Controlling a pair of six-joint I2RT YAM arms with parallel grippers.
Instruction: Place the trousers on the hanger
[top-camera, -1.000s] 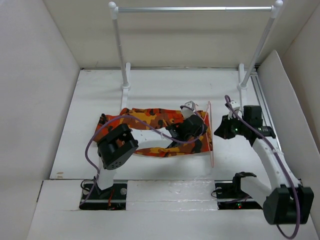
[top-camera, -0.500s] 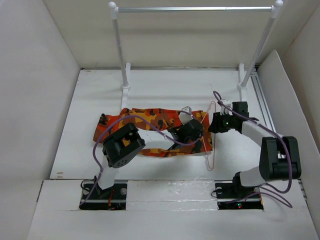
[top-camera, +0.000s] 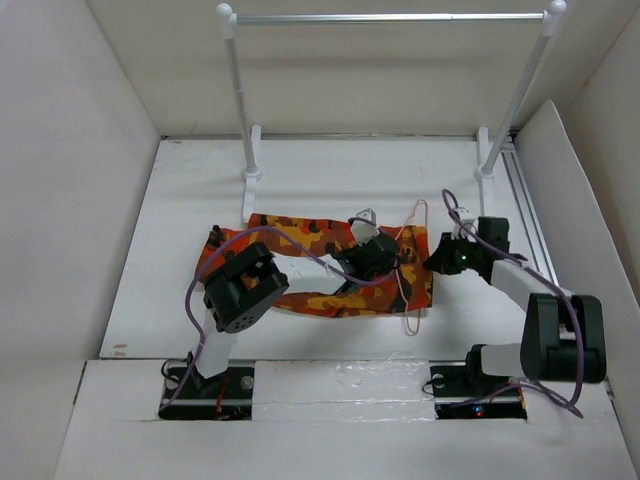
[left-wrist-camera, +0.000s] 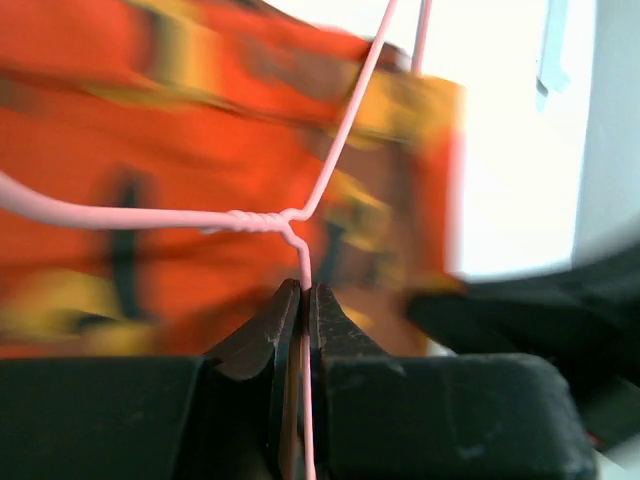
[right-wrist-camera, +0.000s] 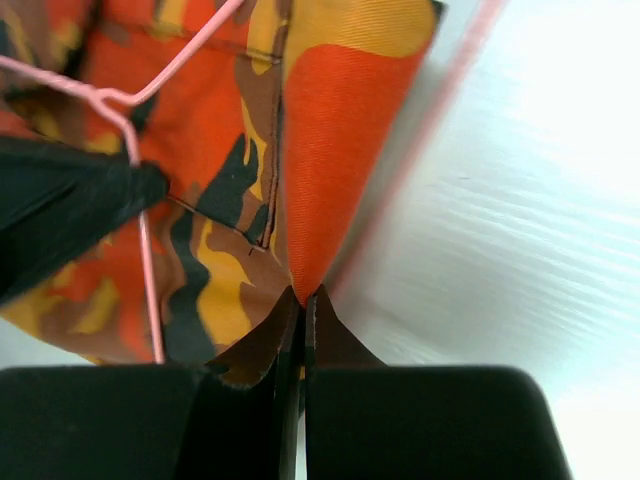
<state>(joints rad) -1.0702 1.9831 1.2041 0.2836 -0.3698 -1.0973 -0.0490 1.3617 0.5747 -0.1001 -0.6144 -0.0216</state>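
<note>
White table (top-camera: 300, 170), L gripper (left-wrist-camera: 303, 292) pinching hanger (left-wrist-camera: 250, 219) over trousers (left-wrist-camera: 150, 130), R gripper (right-wrist-camera: 303, 295) pinching trousers edge

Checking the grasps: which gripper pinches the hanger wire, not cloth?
The left gripper: it clamps the hanger just below its twist, whereas the right gripper pinches an edge of the trousers.

The left arm (top-camera: 240, 292) and right arm (top-camera: 515, 285) are white links, chunky black joints and looping purple cables (top-camera: 190, 292); the left hand (left-wrist-camera: 303, 292) and right hand (right-wrist-camera: 302, 296) have black wedge-shaped fingers (left-wrist-camera: 258, 348).
</note>
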